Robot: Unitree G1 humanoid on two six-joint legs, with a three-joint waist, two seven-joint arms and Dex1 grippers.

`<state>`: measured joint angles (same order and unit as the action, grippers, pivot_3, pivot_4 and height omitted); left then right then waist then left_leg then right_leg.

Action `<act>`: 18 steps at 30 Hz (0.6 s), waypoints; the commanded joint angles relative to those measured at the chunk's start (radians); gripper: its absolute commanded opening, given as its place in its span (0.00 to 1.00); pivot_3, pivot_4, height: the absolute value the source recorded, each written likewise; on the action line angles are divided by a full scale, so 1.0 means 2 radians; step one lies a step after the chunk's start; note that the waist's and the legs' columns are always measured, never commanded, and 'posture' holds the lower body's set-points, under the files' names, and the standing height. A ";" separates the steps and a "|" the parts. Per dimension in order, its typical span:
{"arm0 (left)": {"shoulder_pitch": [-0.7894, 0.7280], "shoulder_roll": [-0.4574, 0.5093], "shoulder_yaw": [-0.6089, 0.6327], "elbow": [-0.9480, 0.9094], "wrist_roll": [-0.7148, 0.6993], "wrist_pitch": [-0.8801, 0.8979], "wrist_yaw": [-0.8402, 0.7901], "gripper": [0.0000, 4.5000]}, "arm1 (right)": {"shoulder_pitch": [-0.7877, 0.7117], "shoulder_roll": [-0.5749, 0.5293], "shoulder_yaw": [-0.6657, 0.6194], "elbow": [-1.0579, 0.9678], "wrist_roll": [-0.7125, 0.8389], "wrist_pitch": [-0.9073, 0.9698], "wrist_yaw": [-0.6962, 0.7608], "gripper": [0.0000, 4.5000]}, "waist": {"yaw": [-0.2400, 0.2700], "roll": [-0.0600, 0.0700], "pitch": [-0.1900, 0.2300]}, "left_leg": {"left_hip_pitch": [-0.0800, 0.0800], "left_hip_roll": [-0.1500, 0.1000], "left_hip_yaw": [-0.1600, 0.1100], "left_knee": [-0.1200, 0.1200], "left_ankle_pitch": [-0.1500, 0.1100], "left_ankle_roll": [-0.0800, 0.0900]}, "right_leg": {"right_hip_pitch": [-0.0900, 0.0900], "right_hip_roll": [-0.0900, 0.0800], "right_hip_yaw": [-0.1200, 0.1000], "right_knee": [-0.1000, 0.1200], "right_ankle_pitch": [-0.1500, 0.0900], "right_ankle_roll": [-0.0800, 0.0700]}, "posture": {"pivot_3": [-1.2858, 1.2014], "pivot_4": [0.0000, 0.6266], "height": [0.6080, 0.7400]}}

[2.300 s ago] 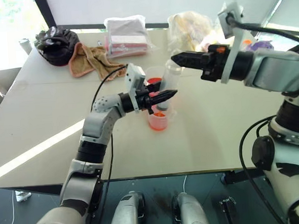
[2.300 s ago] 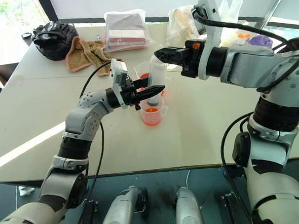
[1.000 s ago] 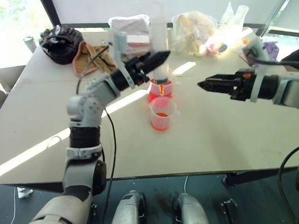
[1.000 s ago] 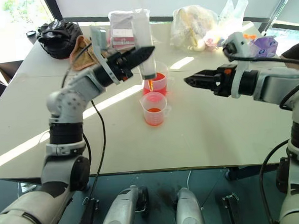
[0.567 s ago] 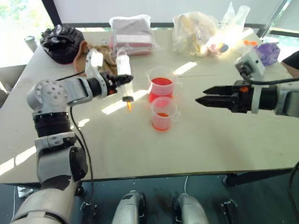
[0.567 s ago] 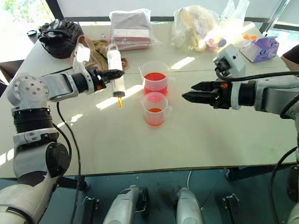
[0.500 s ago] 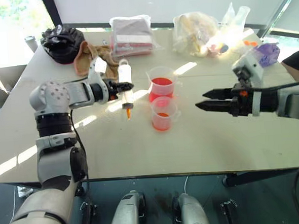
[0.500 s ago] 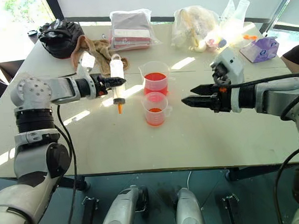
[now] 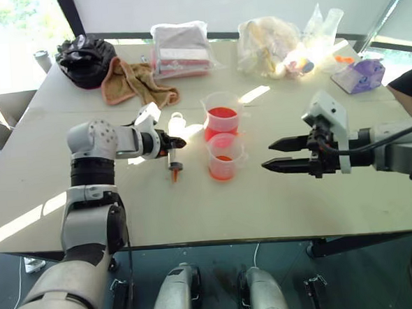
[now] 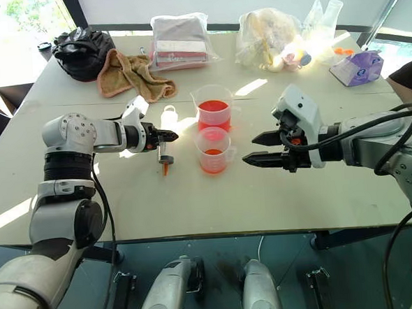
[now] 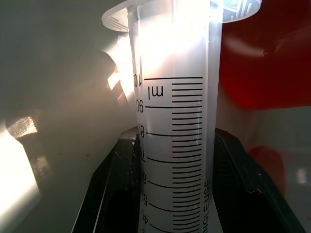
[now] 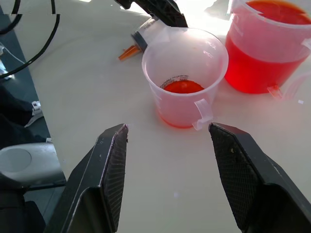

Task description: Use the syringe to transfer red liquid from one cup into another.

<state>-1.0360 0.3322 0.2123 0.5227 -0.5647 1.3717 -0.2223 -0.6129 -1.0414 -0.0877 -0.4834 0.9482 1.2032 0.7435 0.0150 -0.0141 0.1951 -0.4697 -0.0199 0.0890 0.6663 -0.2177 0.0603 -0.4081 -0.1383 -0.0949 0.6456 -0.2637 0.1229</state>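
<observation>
My left gripper [image 9: 172, 144] is shut on the syringe [image 9: 175, 146], a clear barrel with printed marks [image 11: 175, 145]. It holds it slanting low over the table, left of the cups. The white plunger end points to the table's far side, and the orange tip [image 9: 174, 177] is down at or just above the table. The larger cup [image 9: 222, 120] holds deep red liquid [image 9: 221, 113]. Just in front of it, the smaller cup [image 9: 224, 157] has a little red liquid at its bottom [image 12: 182, 87]. My right gripper [image 9: 275, 156] hovers open to the right of the smaller cup, pointing at it and holding nothing.
Along the table's far side lie a black bag [image 9: 81, 58], a brown cloth [image 9: 133, 83], a wrapped stack of packets [image 9: 180, 49], bulging plastic bags [image 9: 276, 44] and a purple pack [image 9: 358, 75]. A cable [image 9: 123, 122] trails along my left arm.
My left gripper has carried the syringe from above the smaller cup down and to the left, bringing its tip low by the table. My right gripper rolled and drew slightly nearer the cups.
</observation>
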 commanded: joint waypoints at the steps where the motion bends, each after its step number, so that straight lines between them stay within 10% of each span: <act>1: -0.002 -0.001 -0.001 0.005 0.018 -0.002 0.003 0.42 | -0.014 -0.005 -0.007 -0.011 -0.001 -0.001 0.002 0.62 | 0.000 0.000 0.000 | 0.000 0.000 0.000 0.000 0.000 0.000 | 0.000 0.000 0.000 0.000 0.000 0.000 | 0.52 0.24 1.00; 7: 0.016 0.008 0.016 -0.036 0.022 -0.008 0.005 0.99 | -0.012 -0.007 -0.002 -0.007 -0.015 -0.006 0.005 0.62 | -0.001 0.000 0.000 | 0.001 0.000 0.000 -0.001 0.000 0.000 | 0.000 -0.001 0.000 0.000 0.000 0.000 | 0.52 0.24 1.00; 18: 0.092 0.054 0.038 -0.271 -0.005 -0.087 -0.041 0.99 | -0.016 -0.036 0.020 0.022 -0.064 -0.046 0.064 0.62 | -0.001 0.000 0.000 | 0.000 0.000 0.001 -0.002 0.000 -0.001 | -0.001 -0.001 0.001 -0.001 0.000 0.000 | 0.52 0.24 1.00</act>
<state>-0.8669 0.4078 0.2915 0.0763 -0.5582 1.1967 -0.2799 -0.6300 -1.0849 -0.0331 -0.4466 0.8462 1.1461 0.8379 0.0135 -0.0139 0.1951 -0.4703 -0.0209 0.0907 0.6630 -0.2170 0.0586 -0.4100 -0.1412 -0.0936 0.6443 -0.2633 0.1223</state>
